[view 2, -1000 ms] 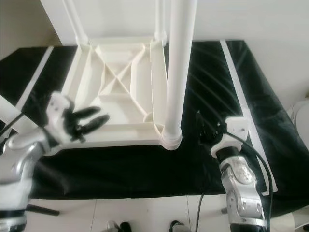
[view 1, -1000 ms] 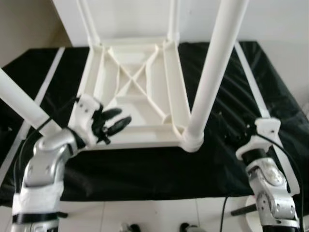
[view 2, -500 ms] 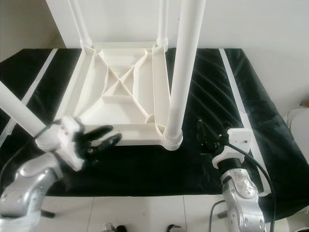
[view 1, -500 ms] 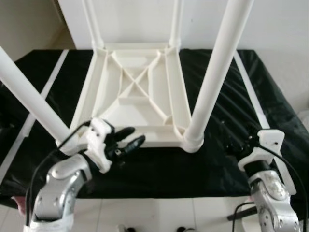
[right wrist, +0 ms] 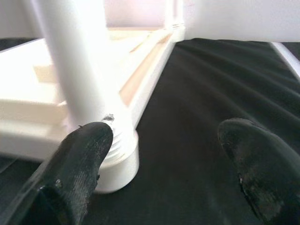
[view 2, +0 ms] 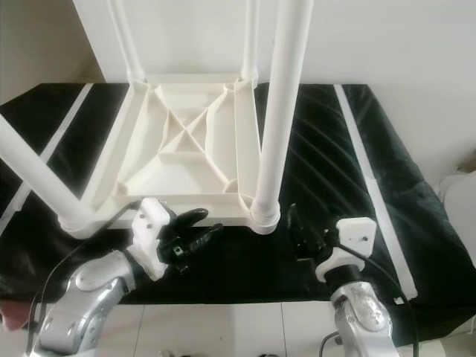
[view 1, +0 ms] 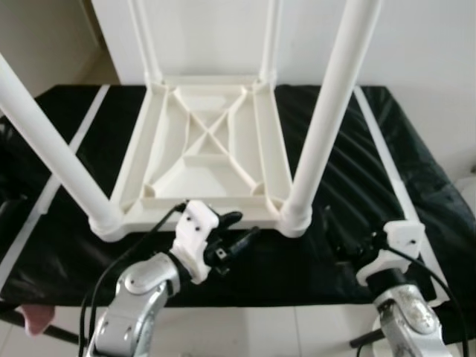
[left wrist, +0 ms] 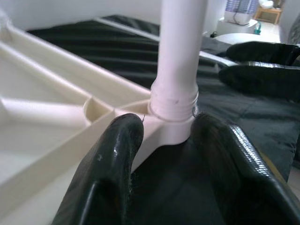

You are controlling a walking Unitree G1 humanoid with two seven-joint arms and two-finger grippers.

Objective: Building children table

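White children table (view 1: 208, 145) upside down on black cloth (view 1: 349, 141), centre of frame, underside ribs in an X facing up. Four white legs standing up from the corners: near right leg (view 1: 327, 111) rising to the upper right of frame, near left leg (view 1: 48, 141) slanting toward the upper left, two far legs at the top edge. Left gripper (view 1: 230, 238) low in frame, centre-left, just in front of the table's near edge; fingers spread apart, holding nothing. In the left wrist view, threaded socket of the near right leg framed between the fingers (left wrist: 110, 164). Right gripper (view 2: 301, 236) lower right, on the cloth near the base of the near right leg; fingers apart, empty.
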